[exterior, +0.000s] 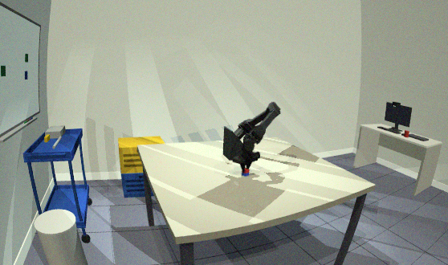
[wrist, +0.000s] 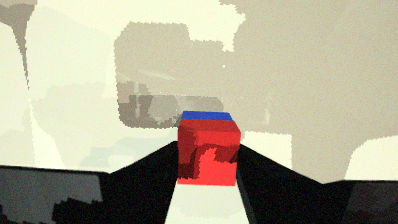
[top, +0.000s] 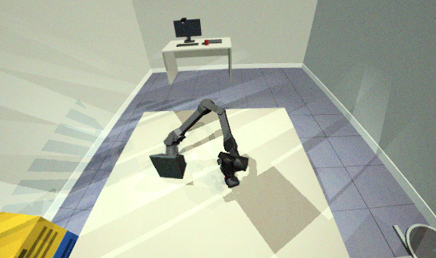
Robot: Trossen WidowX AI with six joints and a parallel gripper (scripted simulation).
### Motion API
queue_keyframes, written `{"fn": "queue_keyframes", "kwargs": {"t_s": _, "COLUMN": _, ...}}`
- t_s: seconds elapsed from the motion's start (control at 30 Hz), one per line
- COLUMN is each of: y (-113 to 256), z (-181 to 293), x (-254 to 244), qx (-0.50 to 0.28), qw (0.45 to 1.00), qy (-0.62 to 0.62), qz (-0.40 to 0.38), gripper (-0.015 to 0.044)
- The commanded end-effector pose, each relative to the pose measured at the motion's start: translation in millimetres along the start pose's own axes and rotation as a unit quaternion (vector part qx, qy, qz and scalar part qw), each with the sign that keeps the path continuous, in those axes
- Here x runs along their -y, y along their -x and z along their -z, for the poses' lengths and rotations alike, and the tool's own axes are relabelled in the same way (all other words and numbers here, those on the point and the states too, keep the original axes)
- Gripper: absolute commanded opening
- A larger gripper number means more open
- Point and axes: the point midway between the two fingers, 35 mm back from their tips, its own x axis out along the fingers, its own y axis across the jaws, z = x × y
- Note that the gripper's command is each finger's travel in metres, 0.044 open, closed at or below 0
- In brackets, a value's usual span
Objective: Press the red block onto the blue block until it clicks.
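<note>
- Cream-coloured, the table [top: 145, 203] [exterior: 213, 225] carries everything, lit in slanting bands.
- Dark grey, the arm [top: 193, 120] [exterior: 266, 122] rises, bends at a high elbow and drops its hand steeply; in the exterior view the elbow leans right.
- Black, the gripper [exterior: 246, 168] [wrist: 206, 149] points down, its fingers closed on the left and right sides of the red block.
- Red, the block [exterior: 246, 171] [wrist: 210, 155] sits between the fingertips, directly above the blue block; pressing should go straight down.
- Blue, the lower block [exterior: 246, 174] [wrist: 207, 115] shows just beneath it, near the tabletop; whether they have clicked, I cannot tell.
</note>
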Motion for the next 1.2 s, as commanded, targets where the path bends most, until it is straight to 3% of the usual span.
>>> {"fn": "queue_keyframes", "kwargs": {"t_s": 0.0, "y": 0, "z": 0, "x": 0, "qx": -0.001, "qw": 1.0, "qy": 0.001, "qz": 0.0, "gripper": 0.0053}}
{"fn": "queue_keyframes", "kwargs": {"t_s": 0.23, "y": 0, "z": 0, "x": 0, "qx": -0.001, "qw": 1.0, "qy": 0.001, "qz": 0.0, "gripper": 0.022}}
{"fn": "queue_keyframes", "kwargs": {"t_s": 0.47, "y": 3, "z": 0, "x": 0, "qx": -0.001, "qw": 1.0, "qy": 0.001, "qz": 0.001, "gripper": 0.022}}
{"fn": "queue_keyframes", "kwargs": {"t_s": 0.7, "y": 98, "z": -1, "x": 1, "qx": -0.002, "qw": 1.0, "qy": 0.0, "qz": 0.001, "gripper": 0.022}}
{"fn": "queue_keyframes", "kwargs": {"t_s": 1.17, "y": 101, "z": -3, "x": 5, "qx": -0.002, "qw": 1.0, "qy": 0.001, "qz": 0.001, "gripper": 0.022}}
